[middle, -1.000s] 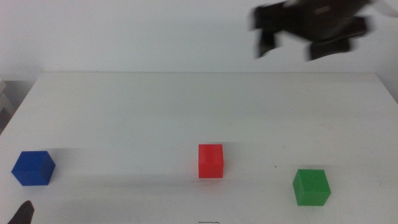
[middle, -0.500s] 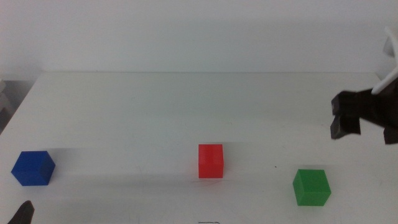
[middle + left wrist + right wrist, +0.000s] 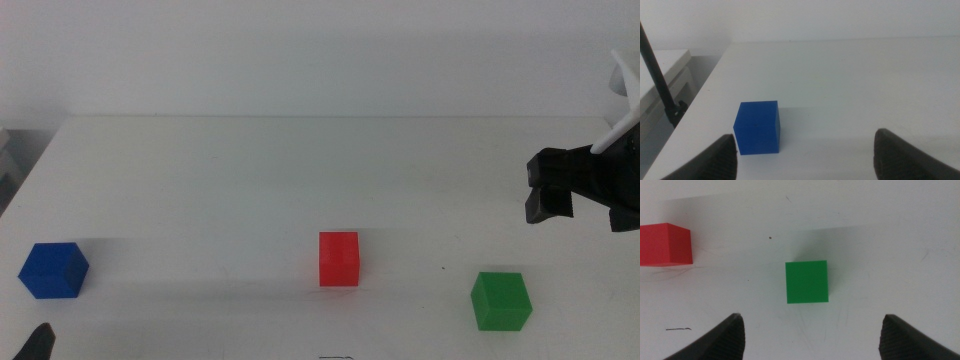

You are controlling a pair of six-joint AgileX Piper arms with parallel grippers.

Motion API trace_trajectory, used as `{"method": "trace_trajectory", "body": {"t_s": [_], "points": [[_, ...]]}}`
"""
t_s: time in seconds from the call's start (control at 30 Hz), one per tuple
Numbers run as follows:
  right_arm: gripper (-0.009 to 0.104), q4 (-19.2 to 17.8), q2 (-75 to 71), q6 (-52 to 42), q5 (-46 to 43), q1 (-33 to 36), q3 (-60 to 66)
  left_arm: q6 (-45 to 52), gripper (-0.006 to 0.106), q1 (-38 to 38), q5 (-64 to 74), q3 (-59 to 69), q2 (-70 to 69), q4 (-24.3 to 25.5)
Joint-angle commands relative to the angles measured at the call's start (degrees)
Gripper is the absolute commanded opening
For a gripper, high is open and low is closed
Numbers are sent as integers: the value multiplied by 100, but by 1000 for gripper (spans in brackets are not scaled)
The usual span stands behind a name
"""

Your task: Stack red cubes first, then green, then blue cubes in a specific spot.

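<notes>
- Green cube (image 3: 807,281) centred between wide-spread right gripper (image 3: 810,330) fingers (image 3: 730,332), untouched.
- Blue cube (image 3: 758,127) ahead of spread left gripper (image 3: 805,150), nearer one finger.

Directly below the open right gripper (image 3: 810,330): green cube (image 3: 807,281); red cube (image 3: 665,244) well aside; blue cube (image 3: 757,127) before left gripper (image 3: 805,155).

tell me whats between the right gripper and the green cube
Nothing: in the right wrist view, only bare white table separates the open right gripper from the green cube.
</notes>
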Motion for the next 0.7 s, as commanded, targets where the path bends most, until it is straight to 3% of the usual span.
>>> {"method": "trace_trajectory", "body": {"t_s": [0.0, 0.27, 0.67], "points": [[94, -115, -140, -15, -152, -29, -123, -42, 94, -6, -456, -18, -113, -25], [94, 291, -129, -301, -66, -29, -104, -42, 94, -6, -456, -18, -113, -25], [88, 120, 1048, -279, -148, 149, -49, -42, 94, -6, -456, -18, -113, -25]]}}
